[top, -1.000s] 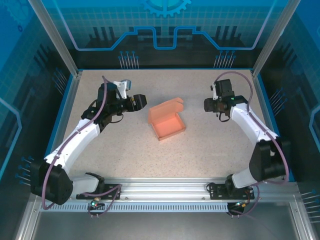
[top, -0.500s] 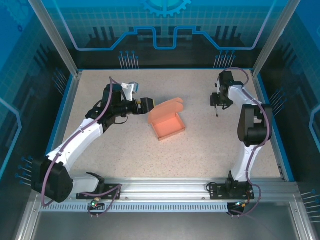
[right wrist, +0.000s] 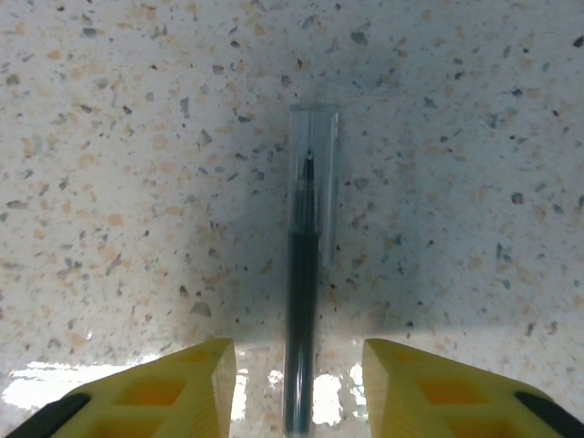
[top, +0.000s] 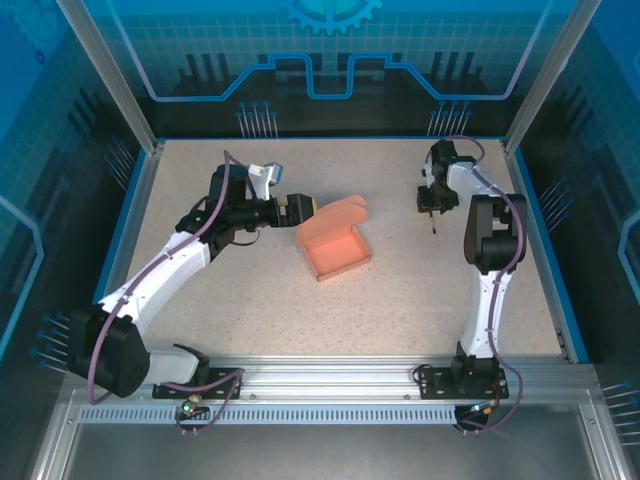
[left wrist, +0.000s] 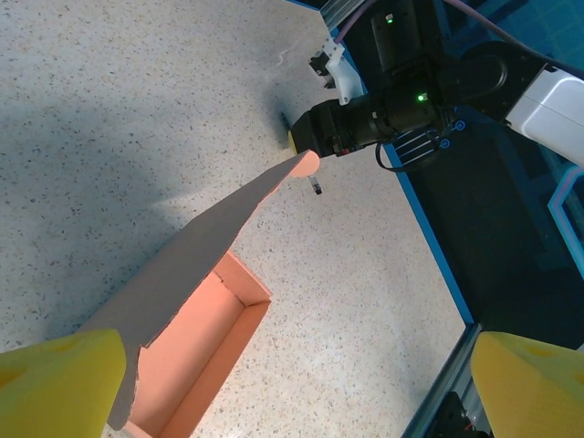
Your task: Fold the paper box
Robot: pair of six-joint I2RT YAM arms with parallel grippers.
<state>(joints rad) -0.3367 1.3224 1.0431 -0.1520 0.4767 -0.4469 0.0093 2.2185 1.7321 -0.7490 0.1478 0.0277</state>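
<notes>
The box (top: 338, 250) sits mid-bench (top: 250, 290), lid (top: 335, 213) raised. Our left tool (top: 303, 205) gapes wide at the lid; closing askew could crease it or shove the box. Our right tool (top: 431, 207) straddles a pen (right wrist: 301, 310), jaws apart, not touching it. We cannot tell whether the lid lies between the left fingers (left wrist: 55, 374).

Robot lab cell: aluminium frame (top: 110, 75), blue printed panels (top: 330, 50).

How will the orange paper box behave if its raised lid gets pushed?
The paper box looks like thin card, so its raised lid would probably fold at the crease. Open and empty, it is likely light and may slide on the table.
</notes>
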